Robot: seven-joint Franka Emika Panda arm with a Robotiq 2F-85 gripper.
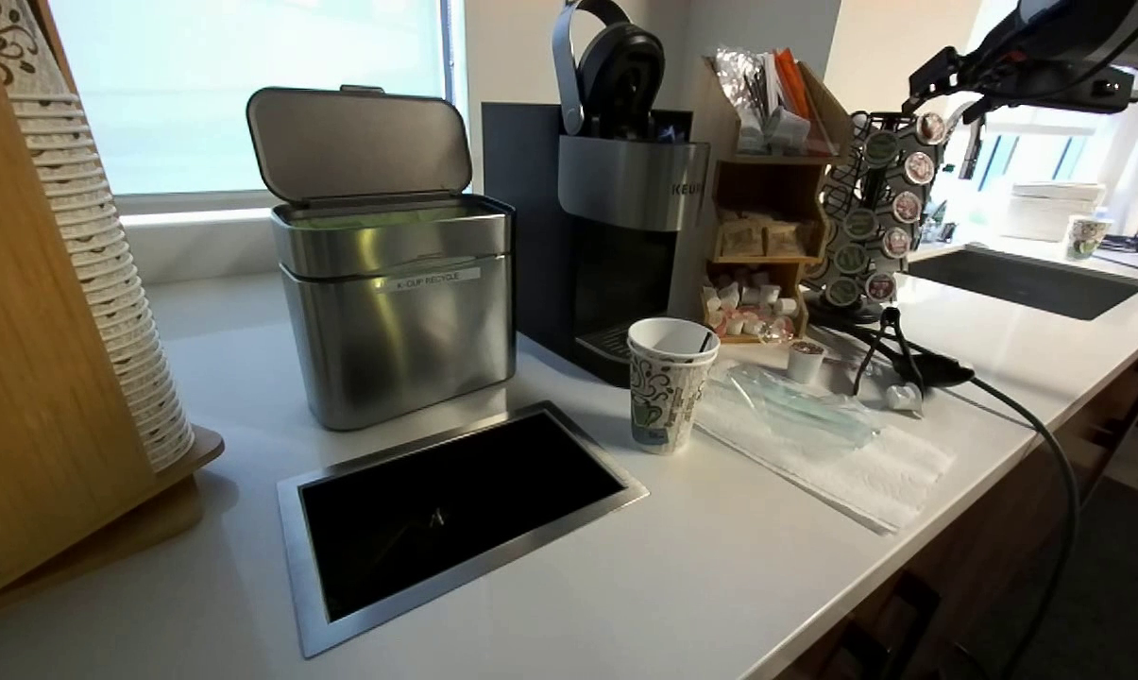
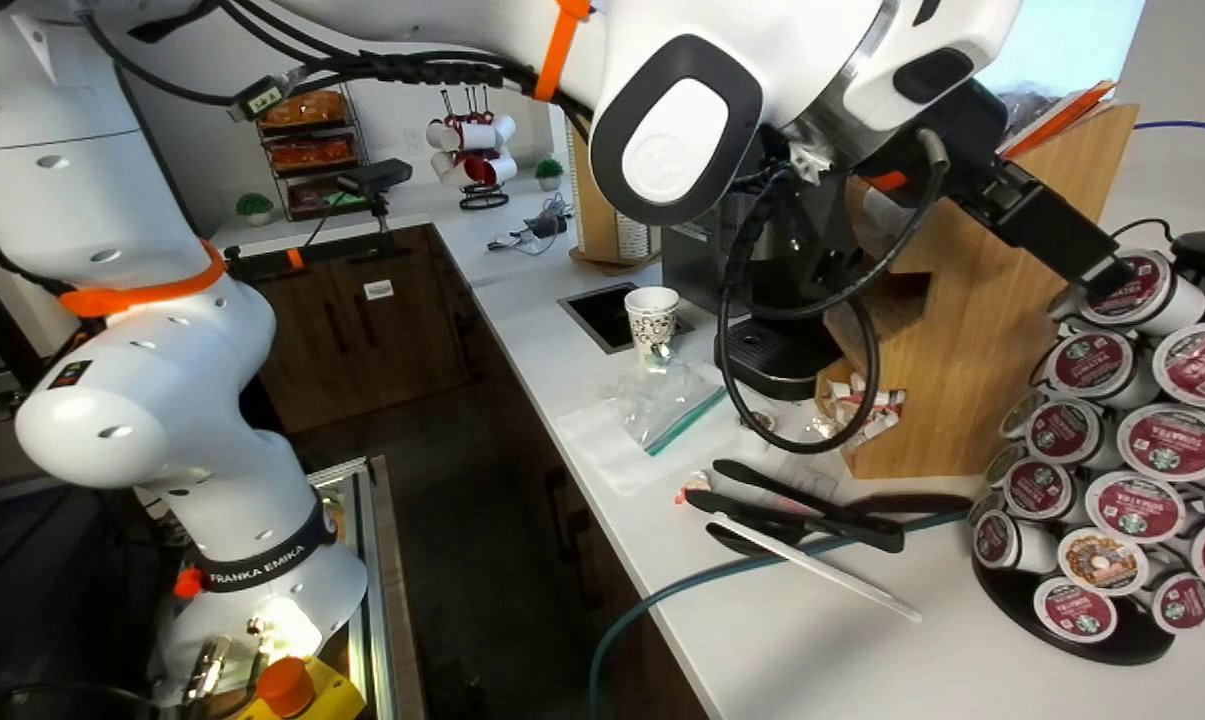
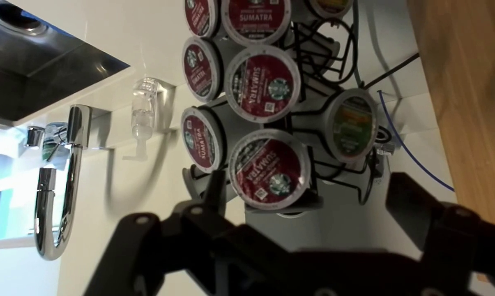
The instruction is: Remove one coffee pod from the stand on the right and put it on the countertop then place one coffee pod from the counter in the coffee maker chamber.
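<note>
The claw [image 3: 309, 190] hangs spread wide near the stand [image 1: 875, 181]; the coffee maker [image 1: 616, 184] has its head [image 1: 625, 80] raised.

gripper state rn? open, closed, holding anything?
Gripper: open, holding nothing; jaws spread wide near the top of the pod stand.

This is looking like a shared kitchen or break-room coffee station: by the back edge of the smooth white countertop [image 1: 625, 595], a boxy black-and-silver coffee maker [image 1: 630, 184] is standing beside a brushed-steel rectangular bin [image 1: 399, 331] labelled "K-CUP RECYCLE". Patterned white paper cups [image 1: 101, 274] are rising in a tall stack, and a curved chrome faucet [image 3: 79, 131] is standing by a dark metal sink [image 3: 46, 70].
</note>
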